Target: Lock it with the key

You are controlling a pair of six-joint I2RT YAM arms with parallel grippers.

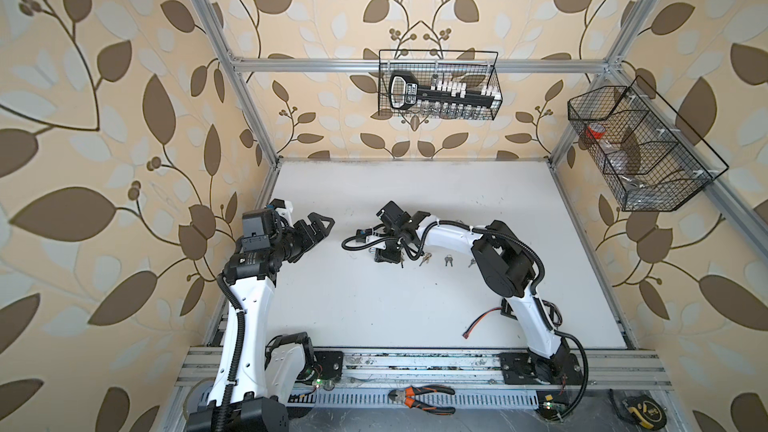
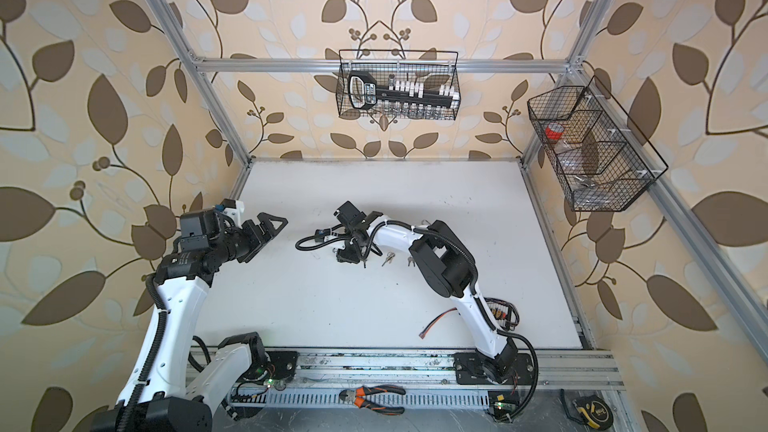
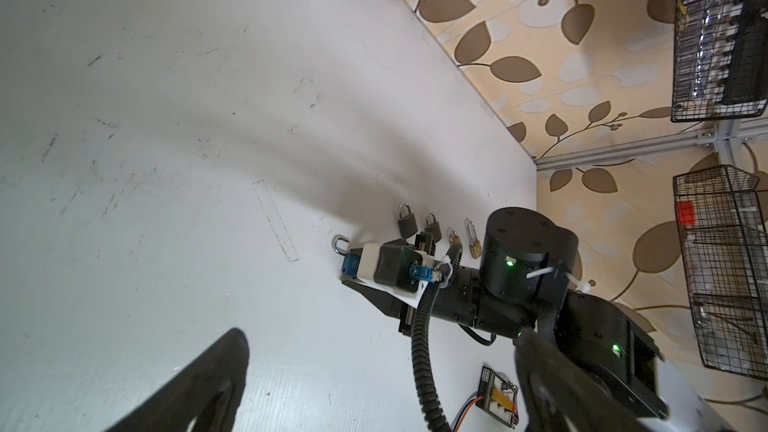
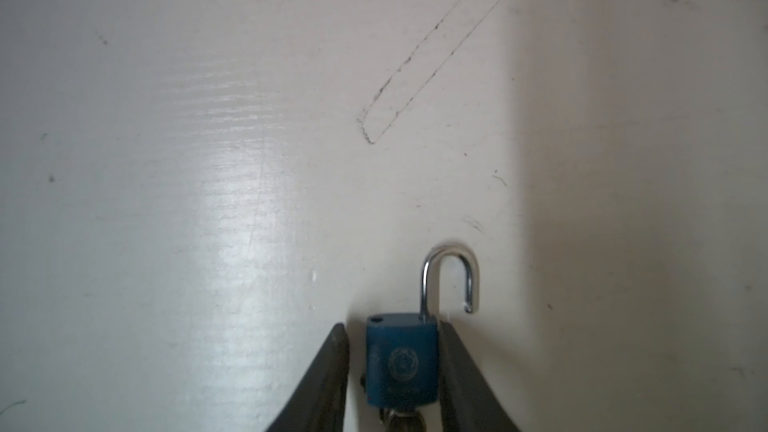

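Small padlock (image 4: 401,361), dark blue body with rounded corners, round emblem pressed into the face. Lying flat and face up on the white worktop (image 4: 208,160). Unlocked: bright steel shackle (image 4: 451,276) raised, long leg seated in the body, hooked free end swung out past the body's side and hanging clear. Empty shackle hole showing as a dark dot at the opposite corner of the top edge. Set between the dark fingers of the right tool (image 4: 392,325), one finger against the side nearest the shackle, a narrow gap before the other. At the keyway end, key (image 4: 405,421) barely showing, cropped by the frame edge.
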